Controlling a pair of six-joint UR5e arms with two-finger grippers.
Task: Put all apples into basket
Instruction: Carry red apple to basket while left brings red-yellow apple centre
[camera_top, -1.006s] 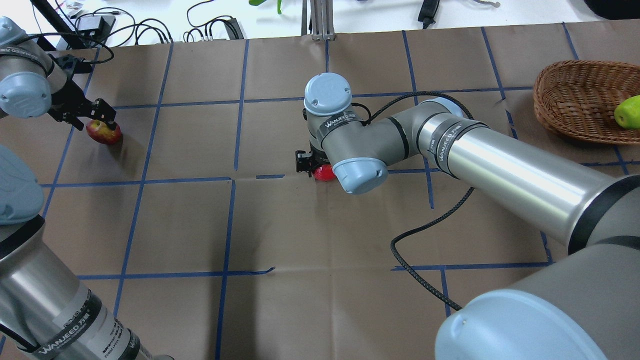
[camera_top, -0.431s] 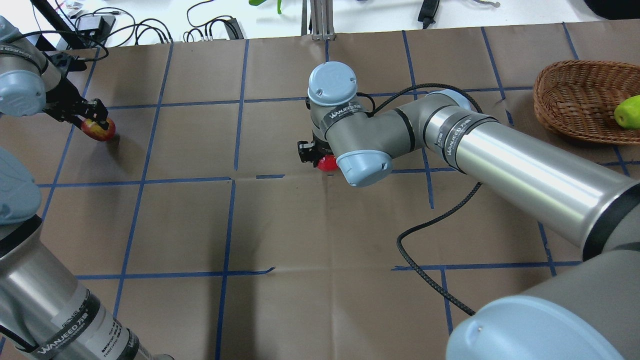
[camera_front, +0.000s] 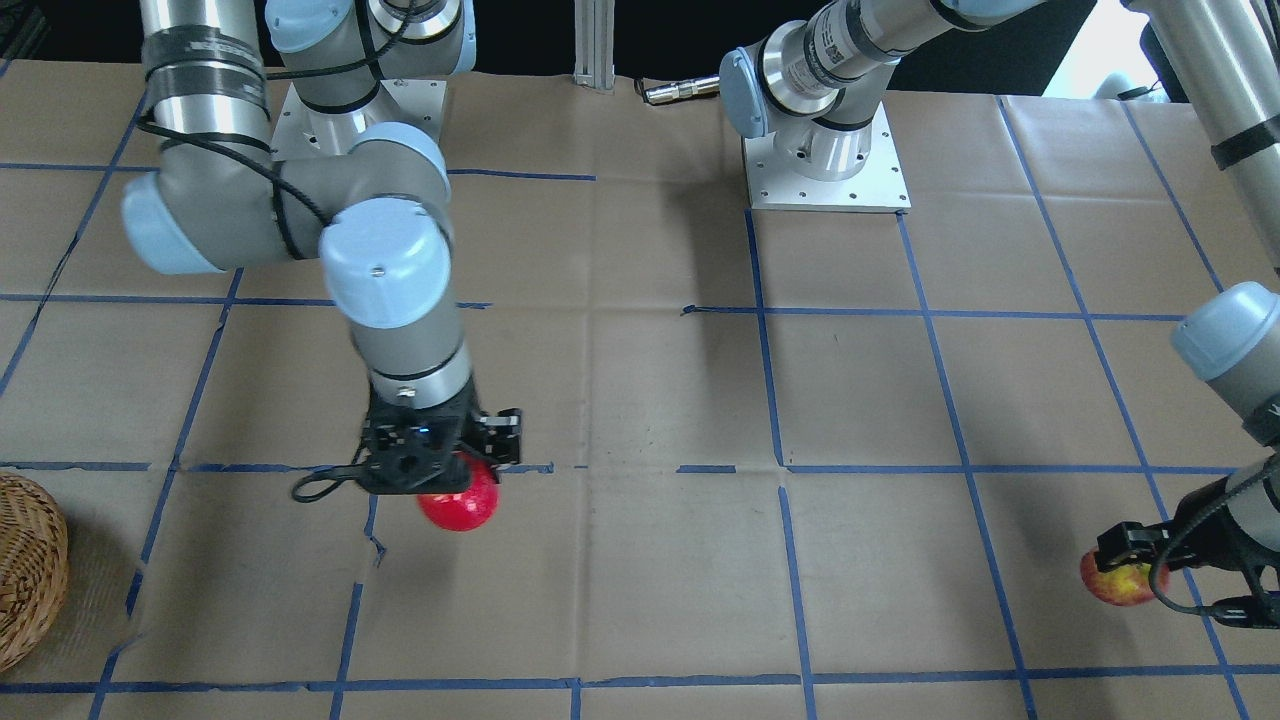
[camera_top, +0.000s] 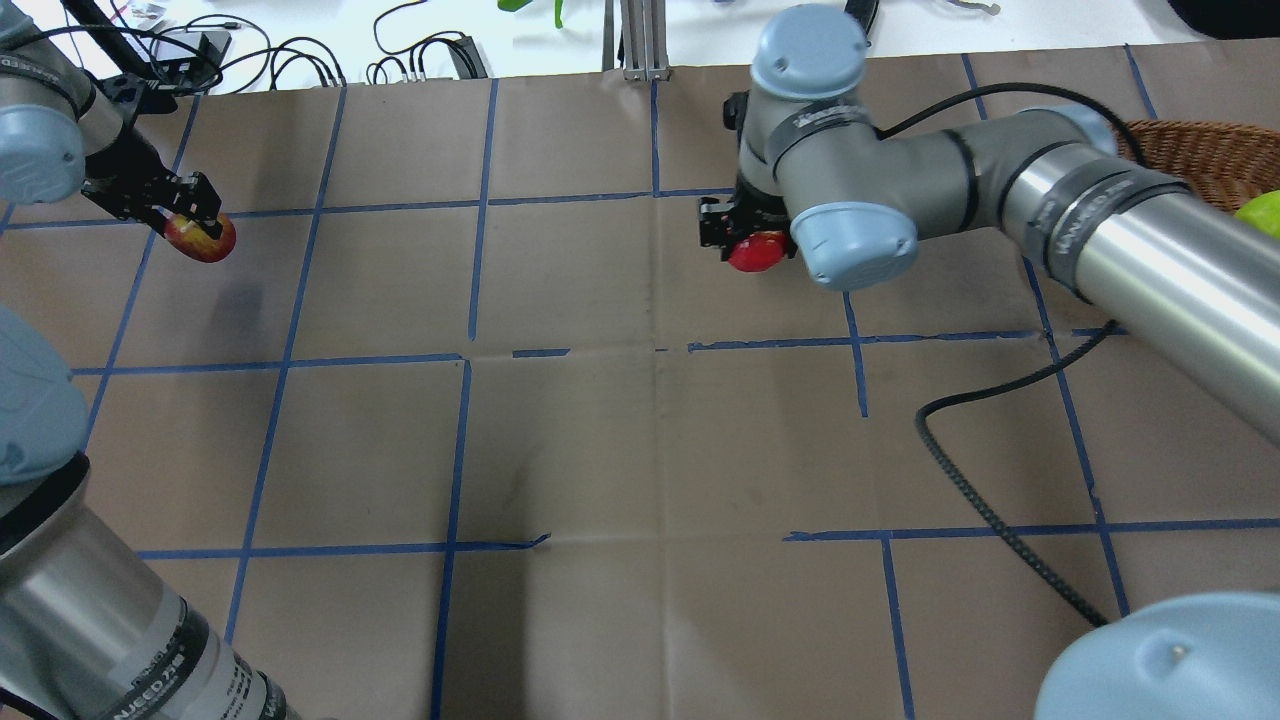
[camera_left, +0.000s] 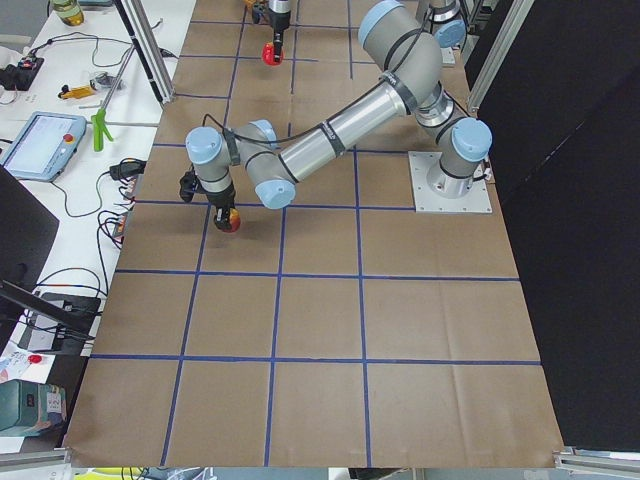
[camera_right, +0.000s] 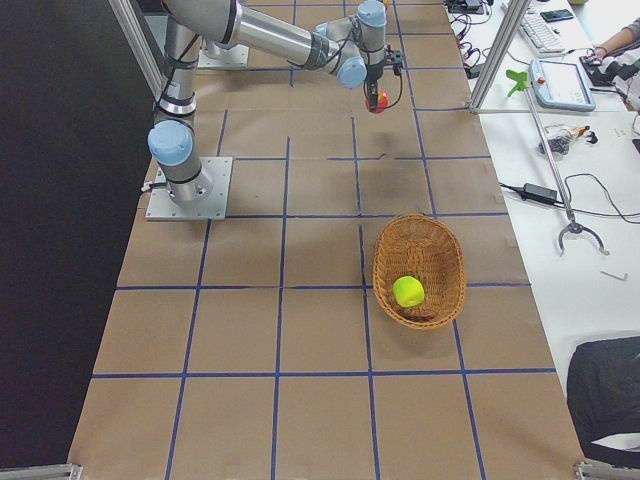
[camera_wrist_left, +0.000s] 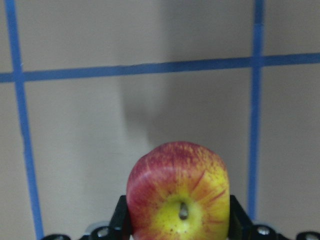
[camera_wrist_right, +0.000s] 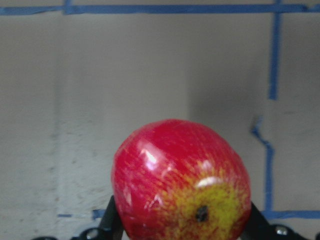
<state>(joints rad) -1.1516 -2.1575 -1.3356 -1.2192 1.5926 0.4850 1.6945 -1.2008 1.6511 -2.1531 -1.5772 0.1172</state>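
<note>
Lime-green apple (camera_right: 407, 291) lying in round wicker basket (camera_right: 445, 255), glossy red apple (camera_top: 755, 252) gripped aloft, red-yellow apple (camera_top: 205, 240) gripped aloft

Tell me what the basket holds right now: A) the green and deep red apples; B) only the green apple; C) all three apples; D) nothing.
B: the green apple lies alone in the basket, while the deep red apple is clamped in the right gripper and the red-yellow apple in the left gripper, both away from it.
</note>
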